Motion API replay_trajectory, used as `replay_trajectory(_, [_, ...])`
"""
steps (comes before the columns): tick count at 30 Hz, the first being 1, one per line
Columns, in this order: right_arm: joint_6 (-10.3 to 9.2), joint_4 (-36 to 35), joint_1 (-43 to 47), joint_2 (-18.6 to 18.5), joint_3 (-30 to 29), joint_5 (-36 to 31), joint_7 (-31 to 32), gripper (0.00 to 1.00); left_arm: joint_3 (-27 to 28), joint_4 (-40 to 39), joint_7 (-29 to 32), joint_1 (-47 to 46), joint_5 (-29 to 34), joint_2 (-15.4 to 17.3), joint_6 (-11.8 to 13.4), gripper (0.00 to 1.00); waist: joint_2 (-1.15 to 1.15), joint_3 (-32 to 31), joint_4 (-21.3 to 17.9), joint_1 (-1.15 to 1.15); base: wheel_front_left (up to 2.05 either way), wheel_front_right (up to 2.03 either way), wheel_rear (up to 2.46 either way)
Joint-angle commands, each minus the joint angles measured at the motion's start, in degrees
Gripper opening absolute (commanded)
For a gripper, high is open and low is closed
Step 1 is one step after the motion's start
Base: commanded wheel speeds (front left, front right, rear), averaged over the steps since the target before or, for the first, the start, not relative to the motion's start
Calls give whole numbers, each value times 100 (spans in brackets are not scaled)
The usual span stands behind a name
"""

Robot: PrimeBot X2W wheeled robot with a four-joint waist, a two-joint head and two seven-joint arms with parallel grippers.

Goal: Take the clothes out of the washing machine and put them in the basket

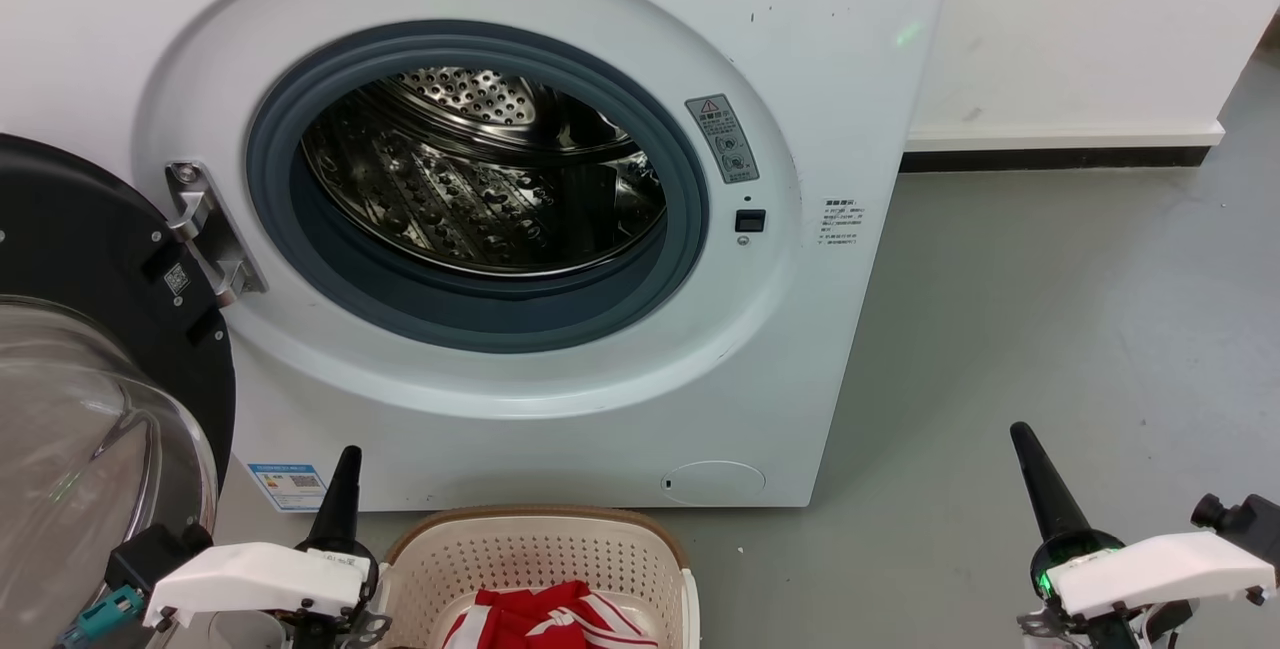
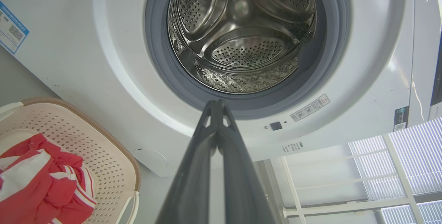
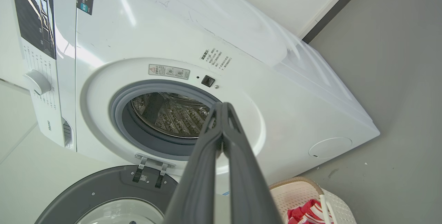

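Step in hand, as judged: unloading looks done, or v. nearly. The drum [image 1: 480, 179] of the washing machine [image 1: 830, 79] is seen from three angles as bare steel, w/ no red fabric in the parts shown. Its lowest front bit, behind the grey seal [image 1: 480, 314], is hidden in the head view, so it can't be fully ruled out. The clothes [image 1: 545, 617] are found in the basket [image 1: 540, 544], bunched red w/ white stripes. The basket is set on the floor [image 1: 1050, 309] just in front of the machine, below the opening.

The left gripper [image 1: 348, 464] is held low beside the basket's left rim. Its fingers [image 2: 193, 175] are pressed together, nothing pinched. The right gripper [image 1: 1022, 441] is held well apart to the right over bare floor. Its fingers [image 3: 200, 175] are likewise pressed together & empty.

Next move, if any: a last check of the drum's lower front is called for. Should sth be found, fingers must be spread before reach-in & the seal's lip cleared on the way out.

In the way: the door [image 1: 100, 349] is swung open at left, close to the left arm, w/ its hinge [image 1: 210, 229] jutting by the opening. A left-side reach is likely to be crowded; nothing is seen blocking the right.
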Motion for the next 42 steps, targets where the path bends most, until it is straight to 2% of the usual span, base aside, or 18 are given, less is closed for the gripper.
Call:
replay_trajectory(1, [0, -15, -183, -30, -33, 184, 25, 0, 57, -31, 34, -159, -138, 0, -38, 0, 0, 6, 0, 0, 0, 0, 0])
replay_trajectory(42, [-1, 383, -518, 12, -355, 2363, 228, 0, 437, 88, 485, -339, -1914, -321, -360, 0, 0, 176, 2, -1, 0, 0, 0])
